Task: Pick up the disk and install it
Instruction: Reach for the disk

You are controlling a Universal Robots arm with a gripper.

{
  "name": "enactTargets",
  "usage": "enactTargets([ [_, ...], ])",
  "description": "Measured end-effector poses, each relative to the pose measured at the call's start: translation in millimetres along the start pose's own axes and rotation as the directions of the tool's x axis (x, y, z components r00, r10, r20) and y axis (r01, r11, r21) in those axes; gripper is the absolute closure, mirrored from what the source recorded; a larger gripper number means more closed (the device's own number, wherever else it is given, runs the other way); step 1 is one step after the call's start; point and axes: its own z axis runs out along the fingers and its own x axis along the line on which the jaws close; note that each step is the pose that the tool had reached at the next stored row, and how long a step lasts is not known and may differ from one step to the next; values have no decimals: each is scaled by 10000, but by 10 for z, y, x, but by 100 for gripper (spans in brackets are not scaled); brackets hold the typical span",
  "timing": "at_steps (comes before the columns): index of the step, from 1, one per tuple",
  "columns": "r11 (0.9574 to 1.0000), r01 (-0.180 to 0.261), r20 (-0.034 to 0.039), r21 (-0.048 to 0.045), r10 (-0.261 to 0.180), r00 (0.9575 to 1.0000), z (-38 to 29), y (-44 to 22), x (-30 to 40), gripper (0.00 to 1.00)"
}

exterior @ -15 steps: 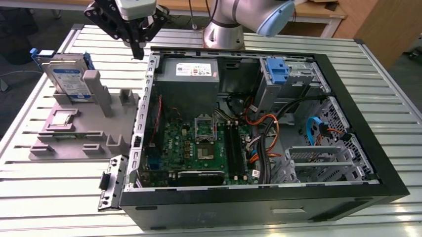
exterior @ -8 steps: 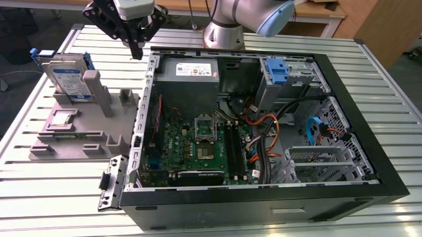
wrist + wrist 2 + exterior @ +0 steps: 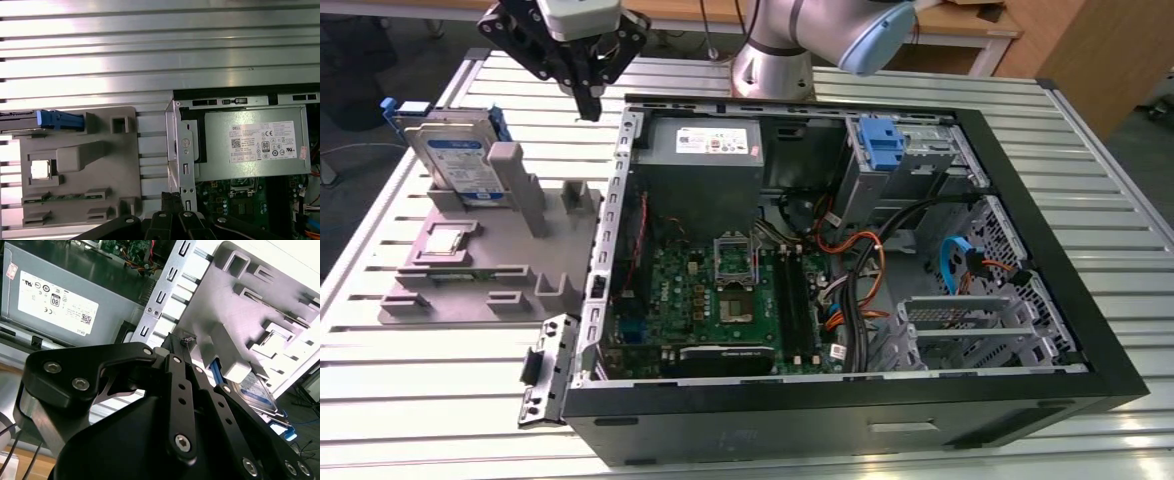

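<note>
While the disk (image 3: 454,158), a silver drive with a blue-and-white label in a blue frame, stands on edge in a slot of the grey holder (image 3: 507,250), the gripper (image 3: 591,106) hangs in the air apart from it. Its black fingers are pressed together and hold nothing. Holder and open computer case (image 3: 854,405) sit side by side on a slatted metal table (image 3: 414,400), the holder at the exterior view's left. The gripper's tips point down near the case's wall, close to the grey power supply (image 3: 700,145) with its white sticker. Inside the case lie a green motherboard (image 3: 720,300), loose cables (image 3: 854,245) and a blue bracket (image 3: 883,145)
</note>
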Motion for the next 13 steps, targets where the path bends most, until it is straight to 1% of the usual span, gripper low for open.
enactTargets([
  [8, 10000, -1, 0, 1, 1, 10000, 1, -2, 27, 89],
  [13, 10000, -1, -1, 1, 1, 10000, 6, -7, 84, 89],
])
